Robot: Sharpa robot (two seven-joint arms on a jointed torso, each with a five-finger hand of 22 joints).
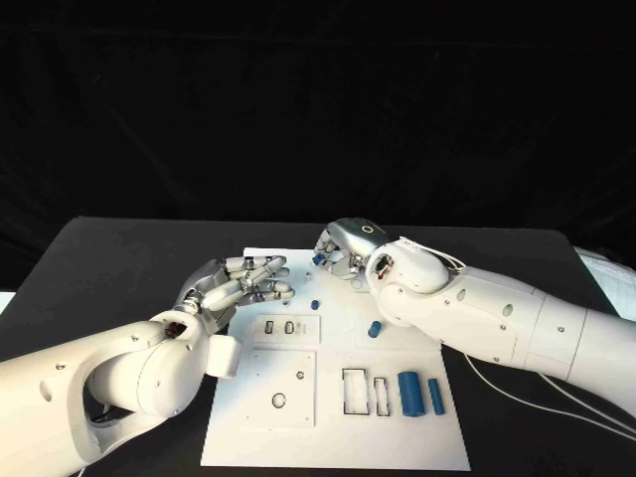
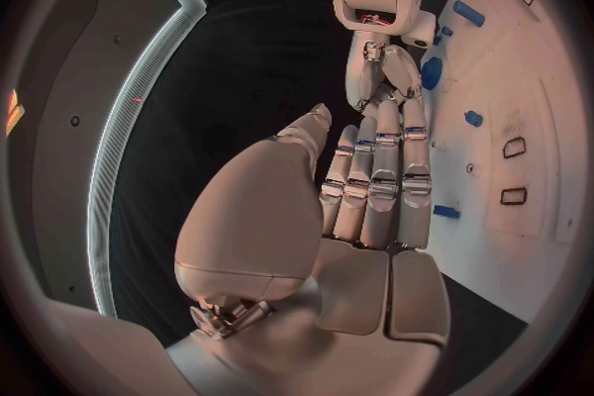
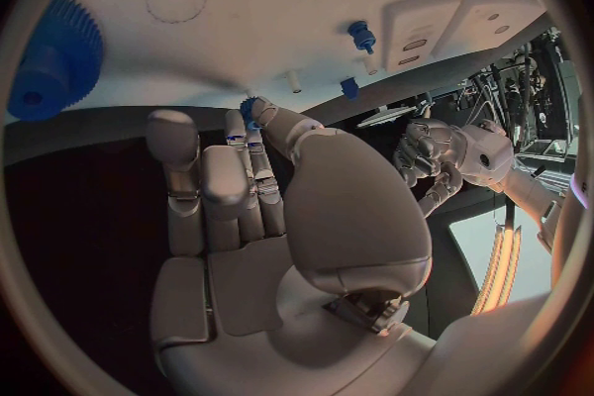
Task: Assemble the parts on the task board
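At the upper middle of the head view, the right hand (image 1: 344, 250) pinches a small blue part (image 3: 248, 109) over the task board's (image 1: 333, 437) far edge, apparently setting it down in place and about to let go, while the left hand (image 1: 239, 286) hovers empty, fingers straight.

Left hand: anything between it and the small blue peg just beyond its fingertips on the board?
Nothing visible. In the head view the left hand sits at the task board's left edge, holding nothing, and the small blue peg lies on bare white board just beyond its fingertips. The right hand is further back, out of that path.
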